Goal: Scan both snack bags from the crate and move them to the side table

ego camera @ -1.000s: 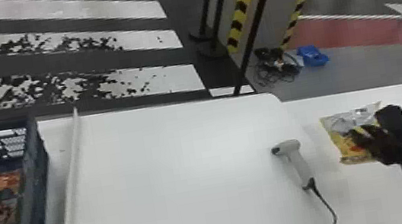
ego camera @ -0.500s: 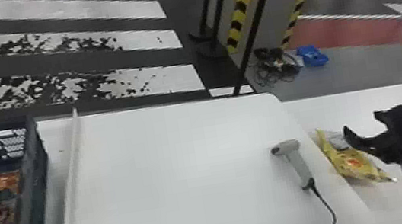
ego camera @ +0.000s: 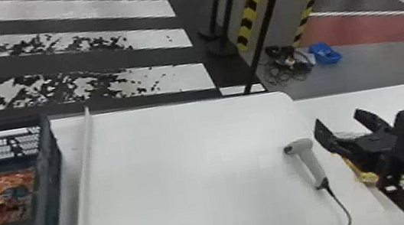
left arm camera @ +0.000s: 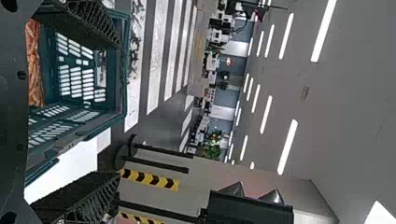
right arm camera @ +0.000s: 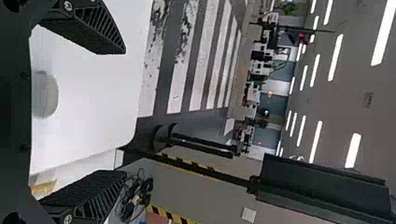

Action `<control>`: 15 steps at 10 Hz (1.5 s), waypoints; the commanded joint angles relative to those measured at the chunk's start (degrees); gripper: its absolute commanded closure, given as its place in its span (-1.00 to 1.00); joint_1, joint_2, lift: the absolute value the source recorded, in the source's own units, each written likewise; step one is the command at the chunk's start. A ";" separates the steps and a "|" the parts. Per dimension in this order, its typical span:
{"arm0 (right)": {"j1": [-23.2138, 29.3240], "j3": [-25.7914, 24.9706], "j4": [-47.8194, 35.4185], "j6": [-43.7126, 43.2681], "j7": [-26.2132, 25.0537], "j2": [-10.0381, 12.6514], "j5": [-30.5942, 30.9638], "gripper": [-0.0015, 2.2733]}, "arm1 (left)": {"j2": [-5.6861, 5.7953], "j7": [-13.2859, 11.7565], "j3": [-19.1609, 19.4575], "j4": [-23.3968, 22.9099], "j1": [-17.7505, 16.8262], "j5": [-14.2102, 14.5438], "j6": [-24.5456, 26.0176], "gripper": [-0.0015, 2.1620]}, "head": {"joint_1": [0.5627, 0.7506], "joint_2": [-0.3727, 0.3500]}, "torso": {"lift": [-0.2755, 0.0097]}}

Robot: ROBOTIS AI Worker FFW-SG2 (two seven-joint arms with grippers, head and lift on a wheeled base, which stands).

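The white table (ego camera: 182,163) is leaving room left of the gaping, empty right claw (ego camera: 337,116). Ahead of the spread left claw (left arm camera: 119,109), the high-rimmed crate (ego camera: 51,165) is holding the orange bag (ego camera: 13,198), likely needing grasping next. Beneath the right claw, by the table's edge, the yellow bag (ego camera: 366,177) is lying, seemingly delivered.
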 commanded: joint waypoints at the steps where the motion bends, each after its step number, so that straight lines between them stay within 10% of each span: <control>1: -0.07 3.48 -4.76 1.07 0.18 7.10 -0.74 -0.93 | -0.12 0.09 -0.09 -0.89 0.20 0.00 0.34 -0.98 | 0.41 -0.61 | 0.26; 3: -0.86 8.93 -4.84 -2.44 1.85 12.99 0.93 -0.94 | -0.21 0.26 -1.06 -1.42 0.46 0.00 0.51 -0.98 | 0.41 -0.39 | 0.26; 6: 0.45 13.85 -5.02 -6.66 2.99 14.58 1.11 -0.94 | -0.56 1.58 -0.44 -4.50 2.84 -0.53 3.15 -0.98 | 0.41 -0.15 | 0.26; 9: 2.74 14.90 -4.23 -13.69 3.69 14.22 -0.65 -0.93 | -2.67 7.47 5.88 -17.50 4.51 -1.93 27.41 -0.97 | 0.41 -0.02 | 0.26; 12: 3.88 15.25 -6.07 -14.57 5.19 12.03 -2.94 -0.93 | -7.15 10.11 11.33 -24.18 -2.53 -1.49 49.20 -0.97 | 0.41 0.09 | 0.26; 15: 5.38 15.08 -7.04 -15.28 6.07 10.44 -3.90 -0.93 | -7.94 13.10 7.73 -21.46 -14.21 -6.15 64.32 -0.92 | 0.41 0.12 | 0.26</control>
